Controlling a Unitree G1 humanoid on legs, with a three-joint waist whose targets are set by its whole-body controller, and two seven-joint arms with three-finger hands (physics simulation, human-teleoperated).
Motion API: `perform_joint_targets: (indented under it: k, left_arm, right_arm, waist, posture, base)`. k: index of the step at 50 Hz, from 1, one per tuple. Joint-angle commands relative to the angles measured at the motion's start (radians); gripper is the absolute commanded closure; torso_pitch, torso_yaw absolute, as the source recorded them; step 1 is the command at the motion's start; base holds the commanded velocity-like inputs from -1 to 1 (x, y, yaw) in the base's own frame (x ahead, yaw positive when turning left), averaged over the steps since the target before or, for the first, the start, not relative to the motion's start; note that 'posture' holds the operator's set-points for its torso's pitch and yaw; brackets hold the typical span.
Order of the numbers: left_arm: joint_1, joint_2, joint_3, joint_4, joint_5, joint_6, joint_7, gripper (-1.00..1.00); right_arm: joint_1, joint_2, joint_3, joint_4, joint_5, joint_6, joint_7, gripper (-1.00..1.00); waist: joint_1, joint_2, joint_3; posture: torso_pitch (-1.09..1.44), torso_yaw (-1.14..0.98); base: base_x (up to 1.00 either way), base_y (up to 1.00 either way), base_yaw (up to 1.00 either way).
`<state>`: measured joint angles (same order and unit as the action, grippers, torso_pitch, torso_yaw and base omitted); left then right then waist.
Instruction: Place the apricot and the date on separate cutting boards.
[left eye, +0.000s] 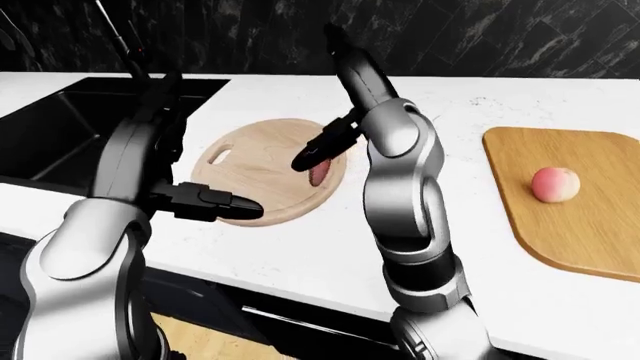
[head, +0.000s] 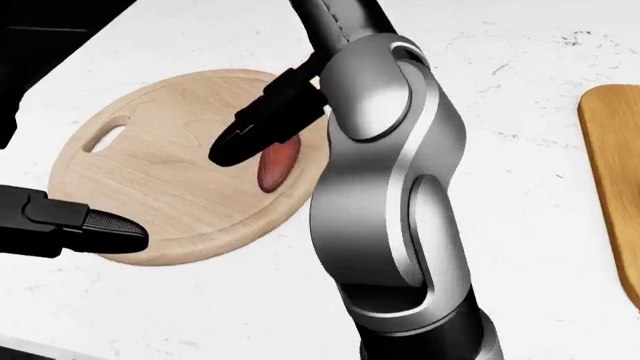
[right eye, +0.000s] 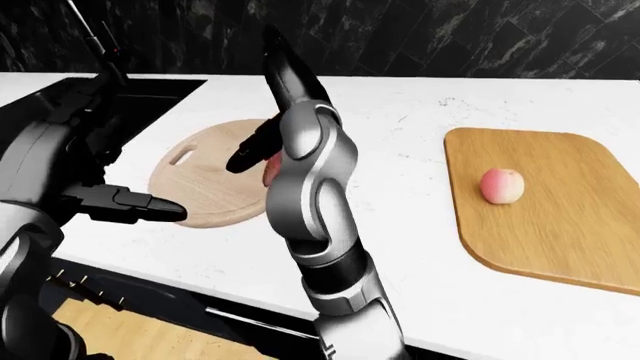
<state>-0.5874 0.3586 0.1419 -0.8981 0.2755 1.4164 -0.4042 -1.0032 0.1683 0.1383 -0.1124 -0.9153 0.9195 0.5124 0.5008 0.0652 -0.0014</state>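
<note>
The reddish-brown date (head: 278, 166) lies on the round pale cutting board (head: 160, 172), near its right side. My right hand (head: 250, 135) hovers just above the date, open, one dark finger pointing down-left over it and holding nothing. The forearm rises steeply toward the top of the head view. My left hand (head: 90, 229) rests by the round board's lower-left edge, fingers stretched out and empty. The pink-orange apricot (right eye: 501, 185) sits on the rectangular orange-brown cutting board (right eye: 560, 225) at the right.
A black sink (left eye: 70, 127) with a faucet (left eye: 125, 37) lies left of the round board. The white counter (right eye: 400, 172) runs between the two boards. Its edge drops off at the bottom of the eye views, and a dark tiled wall stands behind.
</note>
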Motion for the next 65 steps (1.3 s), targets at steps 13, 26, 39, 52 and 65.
perform_joint_targets:
  k: [13,26,39,52,65]
  left_arm:
    - [-0.026,0.020,0.021,-0.019,0.015,-0.021,0.000,-1.00]
    - [-0.039,0.033,0.027,-0.014,0.010,-0.011,-0.006,-1.00]
    - [-0.040,0.027,0.023,0.003,0.009,-0.027,0.001,-1.00]
    - [-0.032,0.028,0.025,-0.002,0.012,-0.025,-0.002,-1.00]
    - [-0.062,0.072,0.032,-0.031,0.018,0.036,-0.019,-1.00]
  right_arm:
    - [-0.098,-0.078,-0.029,-0.124,-0.064,0.067,0.091,-1.00]
    - [-0.139,-0.174,-0.064,-0.217,-0.133,0.139,0.188,-1.00]
    - [-0.192,-0.236,-0.096,-0.262,-0.197,0.188,0.264,-1.00]
    - [-0.188,-0.282,-0.121,-0.308,-0.238,0.203,0.319,-1.00]
    - [-0.228,-0.355,-0.139,-0.365,-0.303,0.249,0.428,-1.00]
  waist:
    - [0.015,0.008,-0.007]
    - [0.030,-0.010,-0.018]
    - [0.049,-0.033,-0.021]
    - [0.062,-0.045,-0.014]
    - [0.068,-0.044,-0.007]
  posture:
    - [0.00,0.46]
    - [0.00,0.46]
    - [0.00,0.46]
    - [0.00,0.46]
    - [0.00,0.46]
  base:
    - [0.00,0.00,0.00]
    - [0.00,0.00,0.00]
    - [0.00,0.00,0.00]
    - [0.00,0.00,0.00]
    - [0.00,0.00,0.00]
